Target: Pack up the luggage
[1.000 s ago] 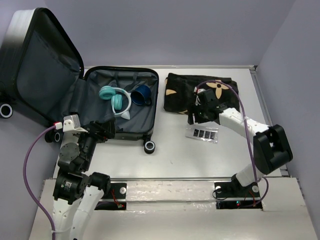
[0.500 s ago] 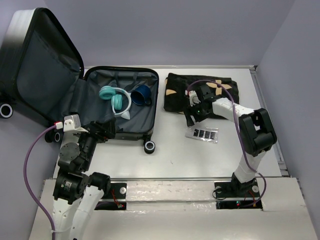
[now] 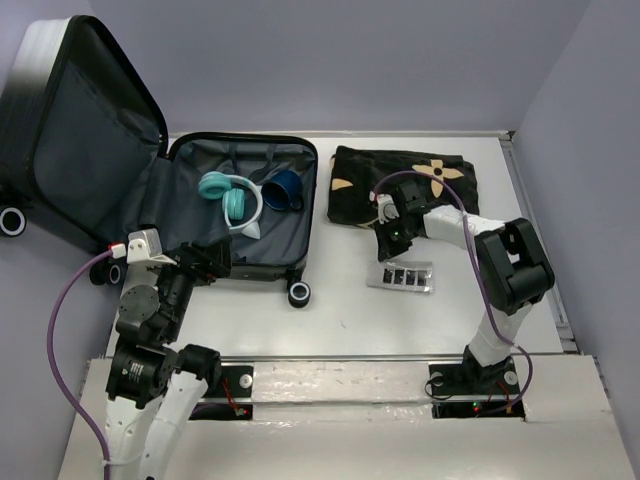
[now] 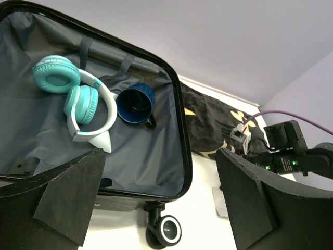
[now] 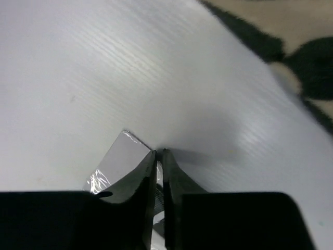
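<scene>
The luggage (image 3: 285, 235), open at the table's (image 3: 330, 320) far-left corner, was the target. The clear packet (image 3: 402, 277) should be lifted slowly and carried over its rim (the pinch looked thin). Its dark grey lining held 2 items, teal headphones (image 3: 232, 200) and a blue mug (image 3: 283, 189). The right gripper (image 5: 159, 153) was closed on 1 packet corner near the folded blanket (image 3: 360, 195). The left gripper (image 3: 210, 262) gaped, empty.

The left arm (image 3: 150, 315) is raised and reaches forward to the suitcase's near edge. The left hand (image 4: 160, 156) points forward and away, its fingers spread as wide as they go and holding nothing. The right arm (image 3: 515, 270) bends at the elbow and reaches left, with the right hand (image 5: 158, 156) tipped down onto the surface (image 5: 156, 78), fingers pinched almost together on the edge of a clear packet (image 5: 117, 159).
</scene>
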Controlling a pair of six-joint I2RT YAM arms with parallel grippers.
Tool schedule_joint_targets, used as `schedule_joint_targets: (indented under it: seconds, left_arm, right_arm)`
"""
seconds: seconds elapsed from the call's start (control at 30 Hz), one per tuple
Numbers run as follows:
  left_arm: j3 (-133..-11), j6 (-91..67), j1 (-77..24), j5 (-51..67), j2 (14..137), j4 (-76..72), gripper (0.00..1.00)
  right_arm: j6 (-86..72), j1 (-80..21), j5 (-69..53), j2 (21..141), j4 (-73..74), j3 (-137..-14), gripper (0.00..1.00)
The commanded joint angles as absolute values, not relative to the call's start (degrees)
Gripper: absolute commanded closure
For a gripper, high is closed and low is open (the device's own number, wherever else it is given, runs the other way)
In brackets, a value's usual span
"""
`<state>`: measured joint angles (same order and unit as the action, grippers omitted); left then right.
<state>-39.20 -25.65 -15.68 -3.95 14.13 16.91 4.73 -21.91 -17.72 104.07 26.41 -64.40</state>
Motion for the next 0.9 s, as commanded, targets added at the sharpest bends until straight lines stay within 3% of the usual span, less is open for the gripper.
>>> schedule_joint_targets:
  seconds: [0.0,0.53,0.57,0.6,0.63,0.7,0.77,0.87]
  left_arm:
    - [-39.37,-24.43,-15.82,-3.87,13.54,14.24,0.01]
    - [-39.20,-24.43,-15.82,-3.52,13.27,14.15,0.01]
    - [-39.11,-24.43,-15.82,-3.43,13.18,14.15,0.01]
    - [-39.11,-24.52,-15.82,-3.25,13.27,14.06,0.01]
    - [-39.11,-24.43,-15.82,-3.16,13.27,13.98,0.01]
    - [-39.02,-24.43,-15.82,-2.99,13.27,13.80,0.01]
    - [-39.11,-24.43,-15.82,-2.90,13.27,13.89,0.01]
    - [-39.02,-24.52,-15.82,-2.90,13.18,13.80,0.01]
  right_arm:
    - [0.88,-24.70,-17.49,105.21,27.60,-60.21,0.93]
    - [-16.61,-25.92,-16.17,83.06,19.34,-54.06,0.93]
    - [-16.96,-25.93,-15.30,82.71,19.34,-53.27,0.91]
    - [-17.83,-26.45,-12.60,82.10,19.34,-51.17,0.79]
    - [-18.10,-26.46,-11.44,81.92,19.42,-50.11,0.52]
    - [-19.33,-27.15,-10.29,81.91,19.51,-47.13,0.32]
    - [-20.39,-29.08,-8.27,82.18,20.12,-45.80,0.23]
    - [-23.11,-33.39,-3.96,82.26,21.97,-44.30,0.23]
